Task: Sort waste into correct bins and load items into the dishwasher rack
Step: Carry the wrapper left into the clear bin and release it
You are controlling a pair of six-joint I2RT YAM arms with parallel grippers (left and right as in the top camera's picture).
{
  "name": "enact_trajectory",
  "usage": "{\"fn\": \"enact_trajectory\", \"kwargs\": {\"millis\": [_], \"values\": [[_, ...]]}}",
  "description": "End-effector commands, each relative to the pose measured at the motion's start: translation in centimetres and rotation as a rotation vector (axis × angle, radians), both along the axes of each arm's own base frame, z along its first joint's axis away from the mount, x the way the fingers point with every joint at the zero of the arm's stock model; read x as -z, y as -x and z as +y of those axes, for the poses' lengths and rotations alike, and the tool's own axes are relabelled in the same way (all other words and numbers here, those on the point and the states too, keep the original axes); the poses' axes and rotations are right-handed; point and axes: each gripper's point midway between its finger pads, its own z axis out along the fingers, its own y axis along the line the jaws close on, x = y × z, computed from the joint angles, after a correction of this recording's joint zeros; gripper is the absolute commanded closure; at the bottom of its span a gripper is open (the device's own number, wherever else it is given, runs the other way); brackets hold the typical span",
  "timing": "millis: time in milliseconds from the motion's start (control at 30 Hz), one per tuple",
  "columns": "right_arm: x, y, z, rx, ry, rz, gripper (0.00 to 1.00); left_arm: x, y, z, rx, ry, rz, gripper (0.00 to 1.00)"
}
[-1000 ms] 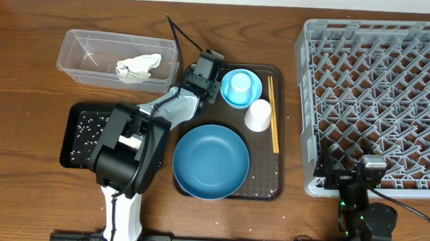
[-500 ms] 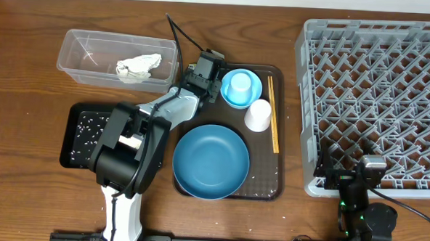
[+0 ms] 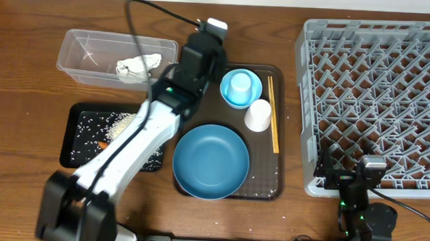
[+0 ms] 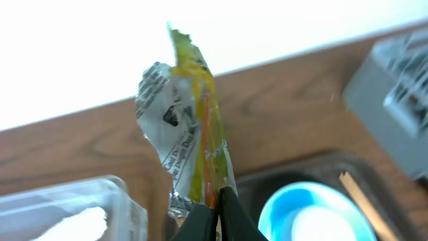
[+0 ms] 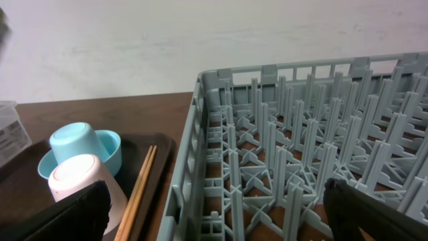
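Left claw (image 4: 217,201) clenched on yellow-green wrapper (image 4: 184,120), raised near clear tub (image 3: 80,38). Tissue (image 3: 137,66) in tub, rice (image 3: 120,124) in black tray (image 3: 72,140). Blue plate (image 3: 211,162), bowl (image 3: 254,99), light-blue cup (image 3: 238,83), white cup (image 3: 257,115), chopsticks (image 3: 272,116) not yet in rack (image 3: 376,91). Right claw (image 5: 217,194) released.

the table (image 3: 30,18) is brown wood with dark lines in it and fills nearly the whole overhead view. a plain white wall (image 5: 134,40) stands behind it, across the top of both wrist views. the light is soft.
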Motion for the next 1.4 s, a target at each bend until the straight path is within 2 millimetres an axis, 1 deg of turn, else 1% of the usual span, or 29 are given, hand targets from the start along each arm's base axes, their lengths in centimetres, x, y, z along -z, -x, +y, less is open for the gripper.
{"fn": "enact_trajectory", "kwargs": {"millis": [0,100,200,367,500,567,633,733,767,800,867,900,933,967,1033,1133,1233,1300,1367], "values": [[0.0,0.0,-0.3,0.015,0.003,-0.002,0.01,-2.2,-0.4,2.5,-0.093,0.047,-0.04,0.94],[0.0,0.0,-0.3,0.015,0.003,-0.002,0.01,-2.7,-1.2,6.3,-0.236,0.075,-0.058,0.94],[0.0,0.0,-0.3,0.015,0.003,-0.002,0.01,-1.9,-2.0,9.9,-0.354,0.132,-0.035,0.94],[0.0,0.0,-0.3,0.015,0.003,-0.002,0.01,1.0,-3.3,16.6,-0.584,0.269,0.016,0.94],[0.0,0.0,-0.3,0.015,0.003,-0.002,0.01,4.2,-3.8,22.0,-0.785,0.403,0.052,0.94],[0.0,0.0,-0.3,0.015,0.003,-0.002,0.01,5.7,-3.9,23.8,-0.875,0.48,0.066,0.94],[0.0,0.0,-0.3,0.015,0.004,-0.002,0.01,6.9,-3.9,25.1,-0.948,0.556,0.074,0.94],[0.0,0.0,-0.3,0.015,0.003,-0.002,0.01,7.9,-3.9,25.6,-1.006,0.667,0.087,0.94],[0.0,0.0,-0.3,0.015,0.003,-0.002,0.01,8.0,-4.0,25.5,-1.019,0.71,0.09,0.9],[0.0,0.0,-0.3,0.015,0.003,-0.002,0.01,8.0,-4.0,25.4,-1.025,0.742,0.093,0.78],[0.0,0.0,-0.3,0.015,0.003,-0.002,0.01,8.0,-4.1,25.3,-1.04,0.777,0.088,0.47],[0.0,0.0,-0.3,0.015,0.003,-0.002,0.01,7.9,-4.1,25.2,-1.035,0.779,0.089,0.34],[0.0,0.0,-0.3,0.015,0.003,-0.002,0.01,7.9,-4.1,25.1,-1.027,0.783,0.093,0.24],[0.0,0.0,-0.3,0.015,0.003,-0.002,0.01,7.8,-4.2,24.7,-1.004,0.784,0.105,0.2],[0.0,0.0,-0.3,0.015,0.003,-0.002,0.01,7.3,-4.4,23.8,-0.946,0.792,0.125,0.14],[0.0,0.0,-0.3,0.015,0.003,-0.002,0.01,5.2,-4.3,22.5,-0.858,0.831,0.129,0.11],[0.0,0.0,-0.3,0.015,0.003,-0.002,0.01,1.5,-3.6,21.0,-0.759,0.892,0.112,0.09],[0.0,0.0,-0.3,0.015,0.003,-0.002,0.01,-1.1,-2.4,20.0,-0.697,0.925,0.106,0.09],[0.0,0.0,-0.3,0.015,0.003,-0.002,0.01,-3.2,-0.5,19.8,-0.688,0.929,0.1,0.08]]}}
